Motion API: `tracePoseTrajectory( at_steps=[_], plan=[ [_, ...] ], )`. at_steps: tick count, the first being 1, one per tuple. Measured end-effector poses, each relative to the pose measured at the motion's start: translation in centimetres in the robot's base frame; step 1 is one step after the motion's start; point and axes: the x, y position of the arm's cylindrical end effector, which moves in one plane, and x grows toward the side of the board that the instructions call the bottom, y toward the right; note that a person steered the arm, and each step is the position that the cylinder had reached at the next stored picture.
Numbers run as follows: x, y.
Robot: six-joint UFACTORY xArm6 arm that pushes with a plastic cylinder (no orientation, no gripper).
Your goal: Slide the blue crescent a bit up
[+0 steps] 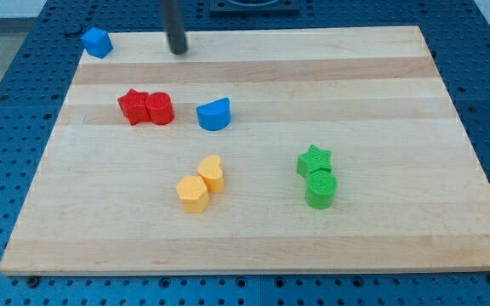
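A: Where is the blue crescent (pixel 214 115)?
B: Upper-middle of the tabletop (pixel 381 221), just right of the red pair (pixel 145 108).
A: And the arm?
B: No hand on it, just a rod. My tip (pixel 178 52) sits near the view's top edge, well apart from the crescent, up and left of it.

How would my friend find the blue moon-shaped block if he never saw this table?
Start at the wooden board and find the two red blocks at upper left. The blue crescent sits just right of them, apart. The other blue block is away in the top left corner.
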Motion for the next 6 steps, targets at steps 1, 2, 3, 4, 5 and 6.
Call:
tracePoseTrajectory(
  at_steps=[1,2,3,4,5,6],
  plan=[
    [5.3,4.2],
    [9.8,6.7],
    [12.3,8.9],
    [18.6,8.9],
    [19.9,6.5],
    [18.7,5.6]
  ],
)
